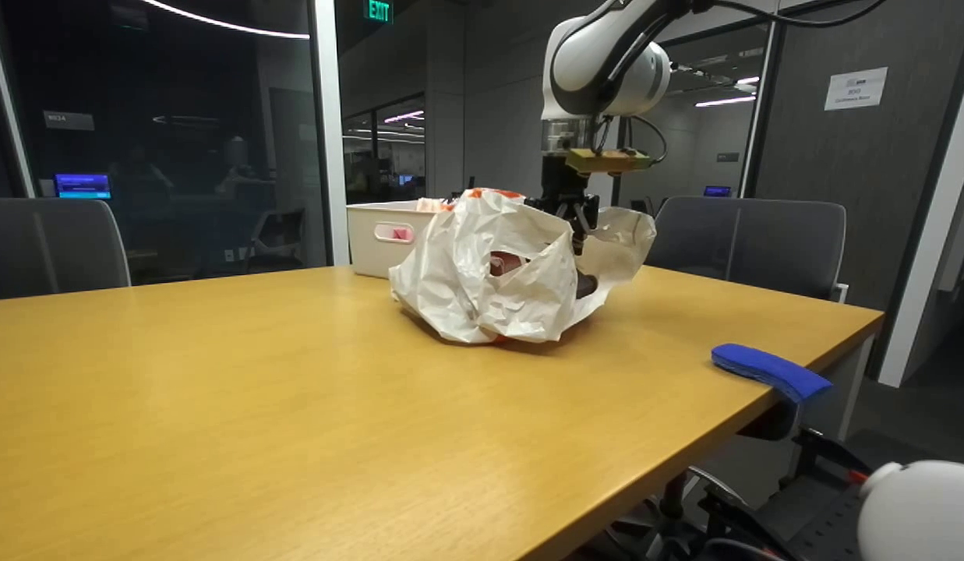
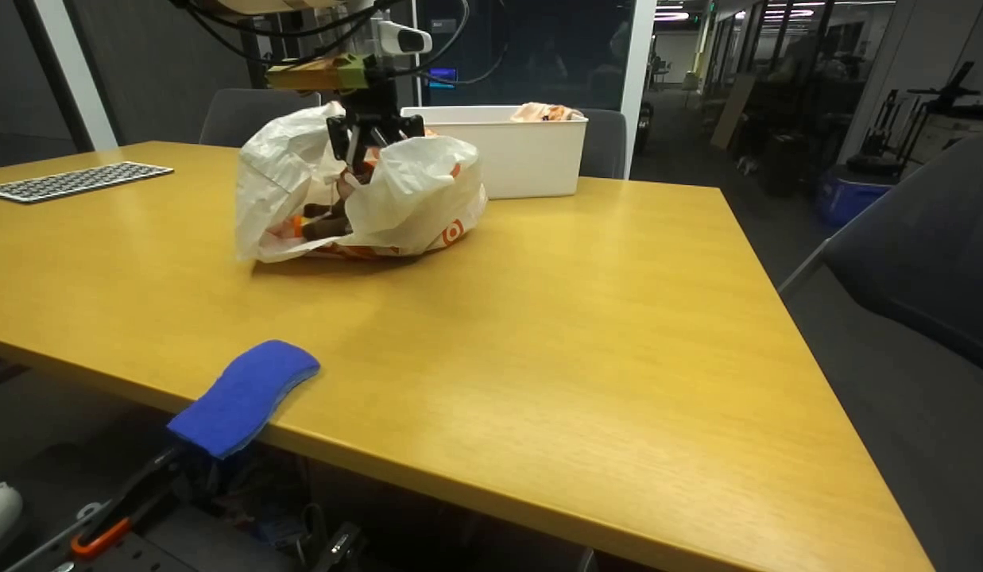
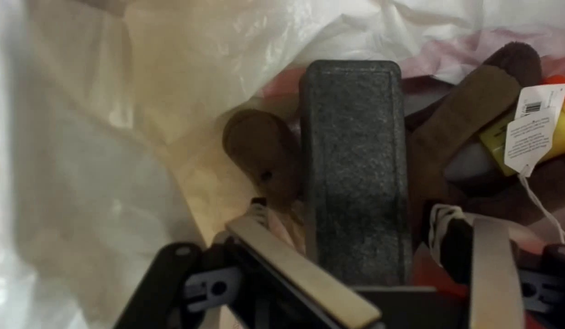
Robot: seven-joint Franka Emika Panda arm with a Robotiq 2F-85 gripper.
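Note:
A white plastic bag (image 1: 520, 304) with red print lies on the table, its mouth spread, in both exterior views. My gripper (image 3: 351, 212) reaches down into it and stands open. Between its fingers (image 3: 449, 237), in the wrist view, lies a dark grey, eraser-like block (image 3: 357, 137), with a visible gap on each side. Brown plush-looking pieces (image 3: 264, 151) lie beside and under the block. To the right are a yellow item (image 3: 494, 137) and white paper tags (image 3: 529, 141) on a string. The bag partly hides the gripper (image 2: 352, 163) in an exterior view.
A white bin (image 2: 531, 163) stands right behind the bag, with a peach-coloured cloth (image 2: 547, 112) showing over its rim. A blue cloth-like piece (image 1: 770, 370) hangs over the table (image 1: 256, 405) edge. A keyboard (image 2: 78, 183) lies on the tabletop. Chairs (image 1: 754, 241) stand around it.

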